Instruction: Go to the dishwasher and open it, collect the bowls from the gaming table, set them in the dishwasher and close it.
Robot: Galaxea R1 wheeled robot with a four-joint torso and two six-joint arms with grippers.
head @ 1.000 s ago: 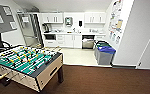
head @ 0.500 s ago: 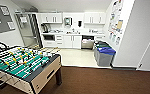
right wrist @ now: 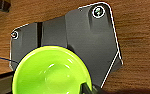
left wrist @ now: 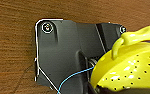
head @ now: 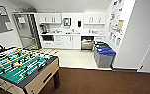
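Observation:
A yellow-green bowl (right wrist: 51,72) hangs over the brown floor in the right wrist view. My right gripper (right wrist: 89,89) is shut on its rim, where a dark finger (right wrist: 86,87) shows. In the left wrist view a yellow perforated bowl (left wrist: 131,65) with a loop handle is carried the same way, with my left gripper (left wrist: 99,89) shut on its lower edge. The dishwasher (head: 87,44), with a stainless front, sits far ahead under the kitchen counter. A dark gap with something reddish shows at its top. The gaming table is in view on the left.
A green-field foosball table (head: 21,67) with rods stands close on the left. Brown carpet (head: 103,81) leads to the kitchen's pale floor (head: 76,58). Bins with blue and green lids (head: 104,56) stand by the right wall. White cabinets (head: 66,41) line the back.
The whole head view has shifted a little: the kitchen and bins look slightly nearer and the foosball table sits lower left, so the camera moved forward.

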